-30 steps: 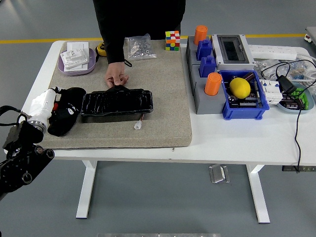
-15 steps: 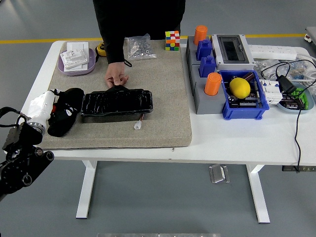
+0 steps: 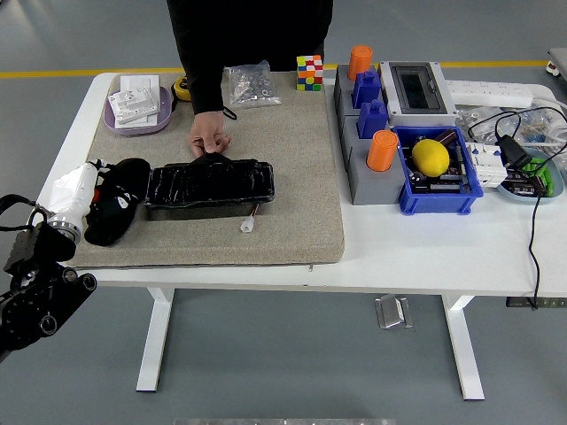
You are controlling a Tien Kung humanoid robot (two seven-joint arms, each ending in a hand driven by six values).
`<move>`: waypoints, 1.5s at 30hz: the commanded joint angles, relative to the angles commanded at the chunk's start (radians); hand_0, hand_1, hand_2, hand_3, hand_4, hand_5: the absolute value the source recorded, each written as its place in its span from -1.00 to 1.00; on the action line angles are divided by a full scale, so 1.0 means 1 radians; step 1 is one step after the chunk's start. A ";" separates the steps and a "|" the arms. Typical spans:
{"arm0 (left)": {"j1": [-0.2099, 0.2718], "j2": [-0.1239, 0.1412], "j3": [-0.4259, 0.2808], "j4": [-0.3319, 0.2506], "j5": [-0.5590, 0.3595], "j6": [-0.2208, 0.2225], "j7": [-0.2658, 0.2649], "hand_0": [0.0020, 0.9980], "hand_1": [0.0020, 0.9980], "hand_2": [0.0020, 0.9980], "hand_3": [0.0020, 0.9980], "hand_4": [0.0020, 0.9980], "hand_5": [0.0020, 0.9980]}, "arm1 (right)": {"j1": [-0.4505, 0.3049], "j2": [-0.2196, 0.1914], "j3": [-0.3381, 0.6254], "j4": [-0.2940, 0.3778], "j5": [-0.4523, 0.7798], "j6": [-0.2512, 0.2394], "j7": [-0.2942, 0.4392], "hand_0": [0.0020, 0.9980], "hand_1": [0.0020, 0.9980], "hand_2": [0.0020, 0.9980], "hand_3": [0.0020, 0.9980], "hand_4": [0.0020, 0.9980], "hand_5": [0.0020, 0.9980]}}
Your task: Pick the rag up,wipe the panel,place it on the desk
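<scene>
Gripping the black rag (image 3: 118, 210), the left robot hand (image 3: 84, 190) is resting beside the panel (image 3: 210, 185), which a person's hand (image 3: 209, 140) is holding.

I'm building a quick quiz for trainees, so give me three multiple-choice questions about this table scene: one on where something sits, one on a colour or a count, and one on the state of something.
1. Where is the yellow lemon-shaped object?
A. On the purple plate
B. In the blue bin
C. On the black panel

2. How many orange cylinders stand on the grey and blue blocks at the right?
A. Two
B. Four
C. None

3. What is the person's hand doing?
A. Lifting the colour cube
B. Resting flat on bare table
C. Gripping the far edge of the black panel

Answers:
1 B: it lies inside the blue bin.
2 A: one orange cylinder stands at the back and another nearer the front.
3 C: its fingers close on the black panel at its far rim, on the beige mat.
</scene>
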 joint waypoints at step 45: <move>0.021 0.033 -0.111 -0.224 0.107 -0.027 0.059 -0.53 -0.70 0.06 -0.28 -0.48 -1.00 | 0.003 0.007 0.017 0.000 -0.012 0.000 0.001 0.50 0.39 0.43 0.21 0.90 0.19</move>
